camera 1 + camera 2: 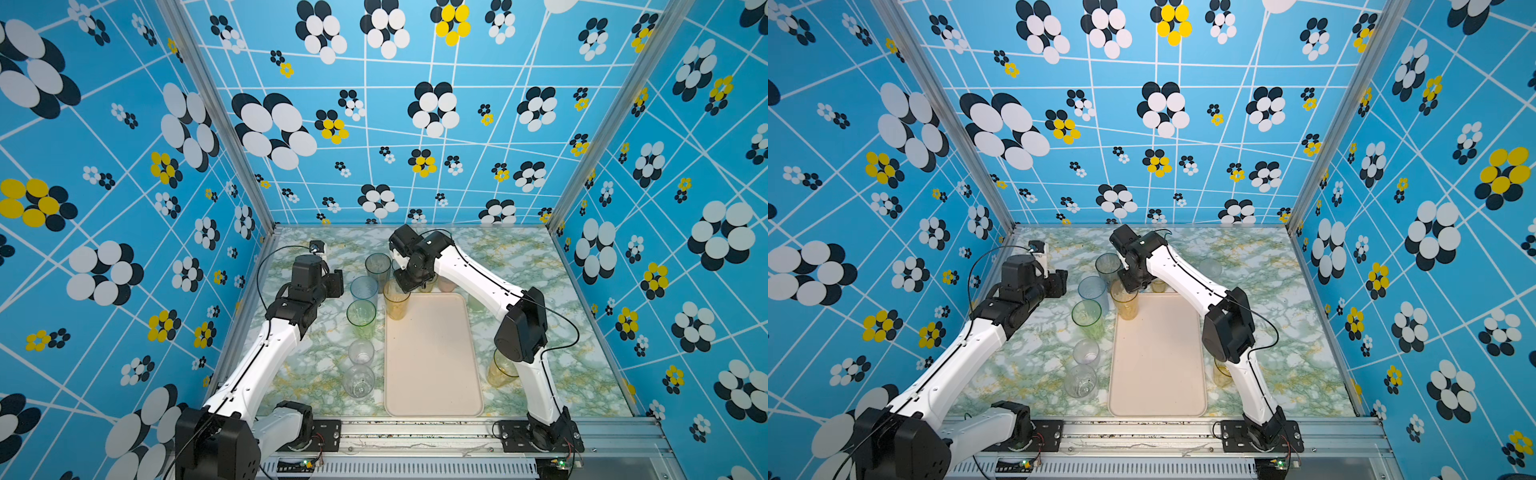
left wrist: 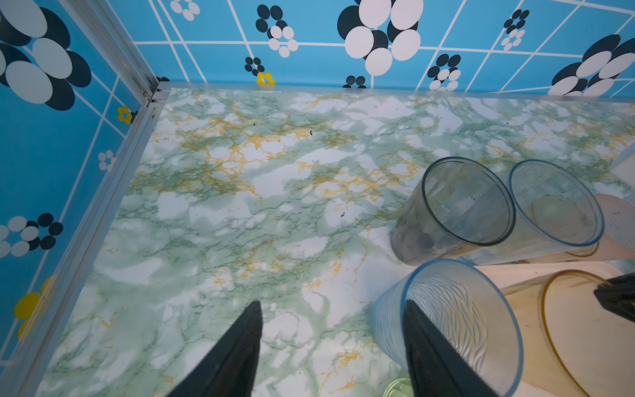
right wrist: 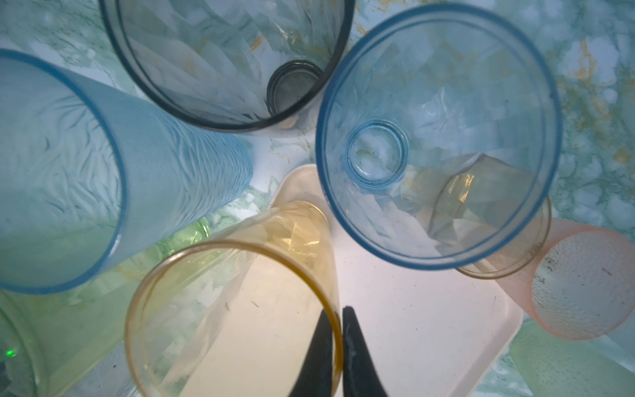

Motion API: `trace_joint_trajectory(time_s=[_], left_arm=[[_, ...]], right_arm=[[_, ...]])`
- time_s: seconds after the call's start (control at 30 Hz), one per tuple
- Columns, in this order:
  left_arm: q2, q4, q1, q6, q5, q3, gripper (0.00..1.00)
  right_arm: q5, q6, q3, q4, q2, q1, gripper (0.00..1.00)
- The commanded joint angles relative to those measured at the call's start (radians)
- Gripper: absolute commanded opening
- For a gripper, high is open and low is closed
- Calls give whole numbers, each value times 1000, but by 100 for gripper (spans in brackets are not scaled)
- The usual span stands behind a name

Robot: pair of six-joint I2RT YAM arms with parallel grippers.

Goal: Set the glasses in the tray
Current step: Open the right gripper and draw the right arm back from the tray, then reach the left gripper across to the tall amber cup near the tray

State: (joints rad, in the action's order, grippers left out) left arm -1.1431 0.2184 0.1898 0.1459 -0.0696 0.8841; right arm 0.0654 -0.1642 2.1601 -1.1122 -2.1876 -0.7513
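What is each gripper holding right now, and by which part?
The right gripper pinches the amber tumbler by its rim; the left gripper, jaws open, holds nothing.

the right gripper (image 3: pixel 338 311) shows only its finger tips in its wrist view, astride the rim of the amber tumbler (image 3: pixel 233 302), and i can't tell whether they press it; in both top views it is lost under its own wrist. the right arm (image 1: pixel 519 328) covers most of another amber tumbler (image 1: pixel 500 370), a pale green one (image 1: pixel 476 303) and a pink one (image 1: pixel 446 284). the smoky grey tumbler (image 3: pixel 223 51) and the frosted blue tumbler (image 3: pixel 68 172) run off the right wrist view's edges.
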Motion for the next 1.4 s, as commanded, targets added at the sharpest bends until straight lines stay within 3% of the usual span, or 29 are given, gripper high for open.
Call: trace_joint_trajectory(time_s=[0.0, 0.43, 0.63, 0.93, 1.0, 1.13, 1.37], left_arm=[[-6, 21, -7, -11, 9, 24, 66], [-4, 24, -8, -15, -6, 23, 65], [0, 35, -7, -23, -15, 24, 65], [4, 62, 6, -24, 41, 53, 62], [-7, 106, 54, -30, 62, 99, 62], [-90, 251, 248, -65, 107, 265, 55], [-267, 396, 589, -83, 180, 513, 47]], right_arm=[[-6, -3, -3, 4, 20, 3, 15], [41, -1, -76, 43, 177, 5, 23], [141, 5, -129, -1, 297, 31, 25], [219, -117, -609, -23, 781, 152, 29], [216, -150, -707, -15, 873, 202, 31], [129, -188, -875, 96, 992, 360, 37], [20, -187, -958, 241, 953, 522, 43]])
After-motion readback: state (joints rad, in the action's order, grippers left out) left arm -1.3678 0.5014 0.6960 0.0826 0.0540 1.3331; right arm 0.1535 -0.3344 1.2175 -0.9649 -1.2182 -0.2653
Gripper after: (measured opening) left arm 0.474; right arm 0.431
